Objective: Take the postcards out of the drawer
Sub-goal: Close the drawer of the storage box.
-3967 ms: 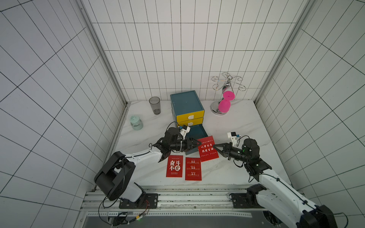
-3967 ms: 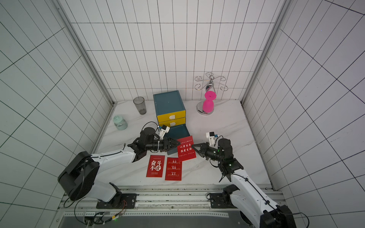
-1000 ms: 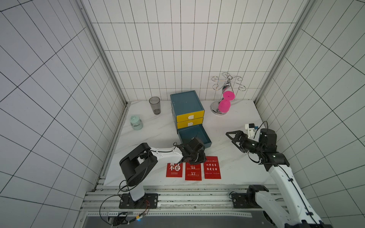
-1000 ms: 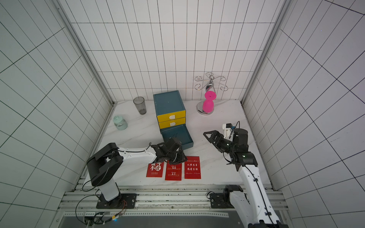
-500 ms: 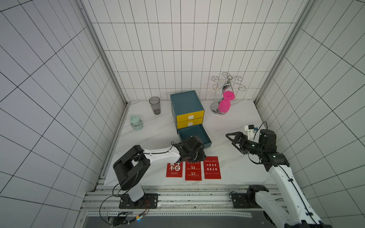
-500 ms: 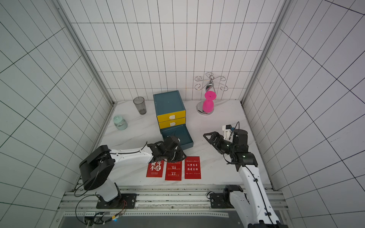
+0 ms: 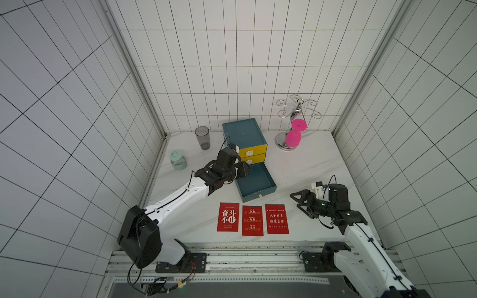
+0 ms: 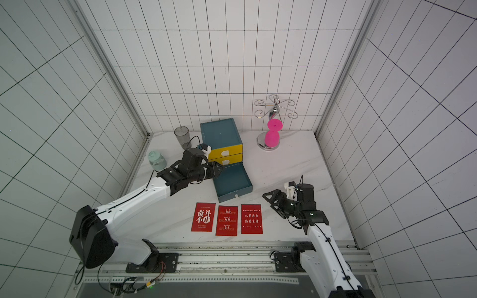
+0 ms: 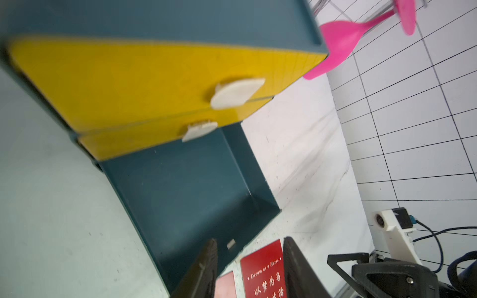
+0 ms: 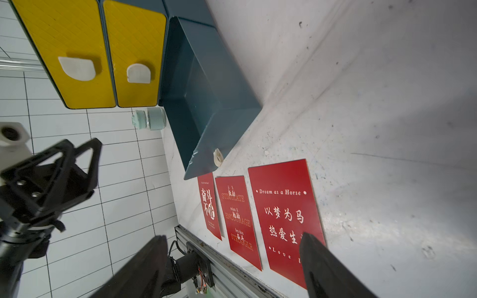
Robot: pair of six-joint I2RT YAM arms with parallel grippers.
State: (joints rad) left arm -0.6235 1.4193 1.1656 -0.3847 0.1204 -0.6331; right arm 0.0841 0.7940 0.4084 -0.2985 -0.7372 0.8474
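Observation:
Three red postcards lie flat side by side near the table's front edge, seen in both top views: left (image 7: 228, 216), middle (image 7: 252, 220), right (image 7: 276, 218) (image 8: 252, 218). The teal bottom drawer (image 7: 255, 182) stands pulled out with a bare floor (image 9: 185, 185). My left gripper (image 7: 245, 169) hovers at the drawer's back left corner. Its jaws are open in the left wrist view (image 9: 249, 249), with nothing between them. My right gripper (image 7: 296, 201) hangs to the right of the postcards, open and empty (image 10: 232, 241).
The teal cabinet (image 7: 244, 133) has two shut yellow drawers (image 7: 254, 149). A grey cup (image 7: 202, 137) and a mint jar (image 7: 178, 161) stand at the back left. A chrome rack holding pink kitchen utensils stands at the back right. The metal rail (image 7: 232, 247) borders the front.
My left gripper has risen from the postcards and moved back to the drawer's left side, its jaws widening. My right gripper has come slightly forward and opened wide.

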